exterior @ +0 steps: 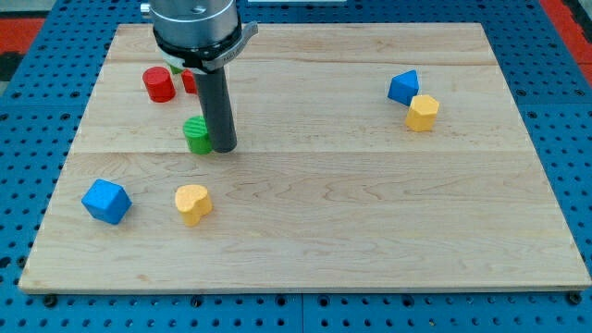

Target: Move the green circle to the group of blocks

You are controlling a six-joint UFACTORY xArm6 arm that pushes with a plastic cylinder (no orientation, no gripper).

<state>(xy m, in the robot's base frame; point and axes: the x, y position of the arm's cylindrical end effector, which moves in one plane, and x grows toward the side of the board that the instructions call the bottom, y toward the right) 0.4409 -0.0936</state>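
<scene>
Right now my tip [225, 146] touches the green circle [197, 135] on its right side; as a bare rod it has no gripper to spread or press. Toward the view's top-left stand a red cylinder [158, 83] and another red block [190, 80], partly hidden. The pale wooden tabletop [370, 203] lies on a blue pegboard [37, 55].

arm's head [196, 23] cut off at top, second red block [189, 81] mostly hidden behind rod [216, 106]
</scene>
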